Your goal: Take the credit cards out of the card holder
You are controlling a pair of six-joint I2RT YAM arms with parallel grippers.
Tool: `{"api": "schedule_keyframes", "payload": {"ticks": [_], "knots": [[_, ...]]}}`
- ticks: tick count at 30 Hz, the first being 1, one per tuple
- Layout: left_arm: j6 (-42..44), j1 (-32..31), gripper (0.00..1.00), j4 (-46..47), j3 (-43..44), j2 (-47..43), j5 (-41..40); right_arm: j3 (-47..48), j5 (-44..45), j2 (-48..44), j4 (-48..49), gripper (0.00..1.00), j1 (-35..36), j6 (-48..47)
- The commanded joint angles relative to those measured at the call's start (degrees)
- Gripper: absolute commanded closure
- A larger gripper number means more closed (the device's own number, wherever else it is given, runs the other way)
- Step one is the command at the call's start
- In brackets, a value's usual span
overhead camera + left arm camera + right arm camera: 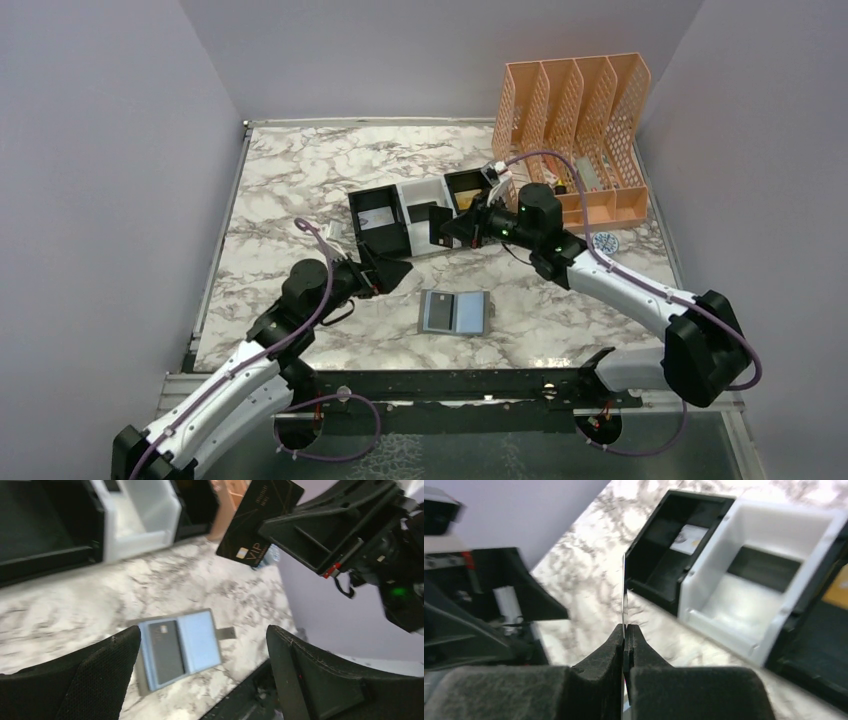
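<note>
The card holder [455,311] lies open on the marble table, blue-grey inside up. In the left wrist view the card holder [181,647] has a dark card [165,651] in its left panel; its right panel looks bare. My right gripper [452,228] is shut on a black credit card [438,226] and holds it in the air in front of the tray. The black card [257,520] reads "VIP", and shows edge-on in the right wrist view [624,592] between the shut fingers of my right gripper [625,630]. My left gripper [388,272] is open and empty, above and left of the holder, jaws wide [202,635].
A black-and-white three-compartment tray [420,212] stands behind the holder. Its left black compartment [659,560] holds a white card [688,537], and a gold-yellow thing [837,593] shows in its right compartment. A peach mesh file rack [575,130] stands back right.
</note>
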Motion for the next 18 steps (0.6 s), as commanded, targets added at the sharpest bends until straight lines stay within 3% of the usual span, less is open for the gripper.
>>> {"api": "schedule_keyframes", "payload": {"ticks": [1,7,12,18], "knots": [[9.62,-0.19,0.01,-28.11,9.57,-2.8,-15.54,3.84,6.79,2.62,-2.38,0.99,0.5,-15.67],[18.81,-0.16,0.01,-38.82,19.22,-0.36,-22.03,5.41,13.09,6.02,-0.95,0.99,2.05,-30.63],[23.11,-0.12,0.01,-39.95,21.71,6.33,-26.46,9.09,16.69,10.66,-3.22,0.99,3.39,-47.2],[24.8,2.52,0.01,-39.8,23.45,14.39,-28.33,15.03,19.93,18.9,-4.59,0.99,3.45,-56.84]]}}
